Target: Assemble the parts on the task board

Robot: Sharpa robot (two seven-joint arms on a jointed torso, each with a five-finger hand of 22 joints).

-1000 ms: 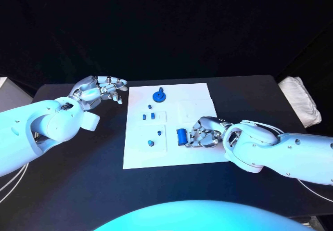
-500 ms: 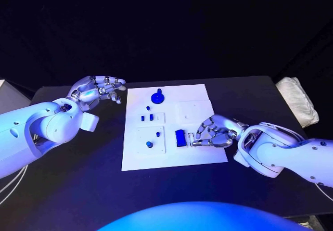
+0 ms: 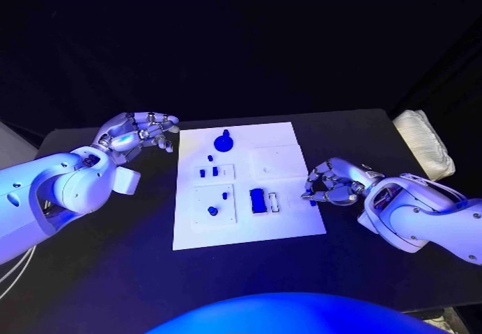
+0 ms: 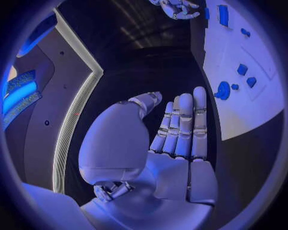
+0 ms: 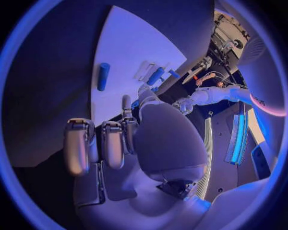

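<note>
The white task board (image 3: 286, 223) lies mid-table. On it are a round blue knob (image 3: 223, 143) at the far end, small blue pieces (image 3: 208, 172) in the middle, another blue piece (image 3: 213, 210) nearer me, and a blue block (image 3: 257, 200) beside a white slot. My right hand (image 3: 336, 186) hovers just off the board's right edge with its fingers curled in; I see nothing in them. The right wrist view shows the block (image 5: 103, 75) lying free on the board (image 5: 129, 43). My left hand (image 3: 136, 131) is raised off the board's far left corner, fingers (image 4: 183, 124) slightly bent and holding nothing.
A folded white cloth (image 3: 422, 142) lies at the table's right edge. Bare black tabletop (image 3: 111, 264) surrounds the board on both sides and in front. The left wrist view shows the knob (image 4: 223, 90) and the right hand (image 4: 177, 8) beyond the board.
My right hand has drawn back to the right, off the board. The block stays on the board. The left hand has barely moved.
</note>
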